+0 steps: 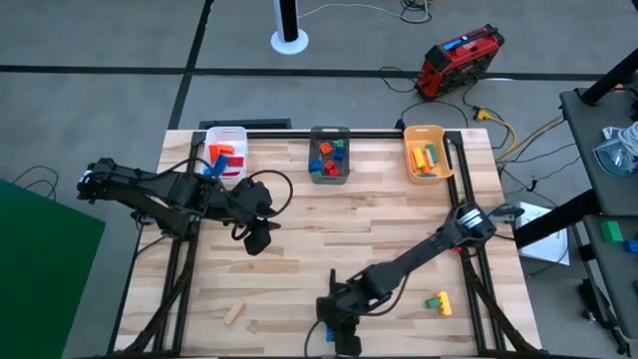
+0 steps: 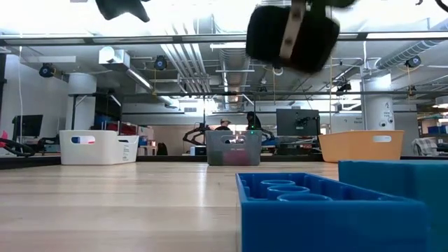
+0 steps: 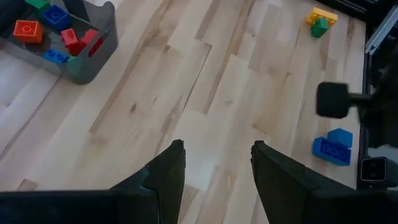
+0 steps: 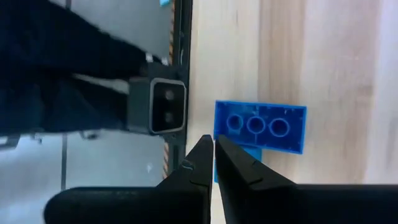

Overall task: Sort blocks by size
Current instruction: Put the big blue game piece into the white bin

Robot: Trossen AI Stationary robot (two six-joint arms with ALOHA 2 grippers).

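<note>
The right gripper (image 1: 339,334) hangs at the near edge of the bench (image 1: 329,239), just over the blue block (image 4: 261,126) that lies there. In the right wrist view its fingers are clenched together with nothing between them, their tips at the edge of that studded block, so the block is not grasped. A second, smaller blue piece appears to sit against it, seen best in the left wrist view.

The left gripper (image 3: 214,168) waits above the middle of the bench, on the grey bin's (image 1: 329,155) near side, released and empty.

Most blocks are already sorted: several red, orange and blue ones in the white bin (image 1: 226,150), mixed small ones in the grey bin, long yellow and green ones in the orange bin (image 1: 429,152). Still loose on the bench are the blue block, a yellow and green pair (image 1: 439,302) to its right, and a plain wooden block (image 1: 234,314) to its left.

The step in hand looks like the pickup of the blue block. The next move probably calls for the right gripper to spread its fingers, straddle the block across its narrow sides, close, and carry it to the bin matching its size.
</note>
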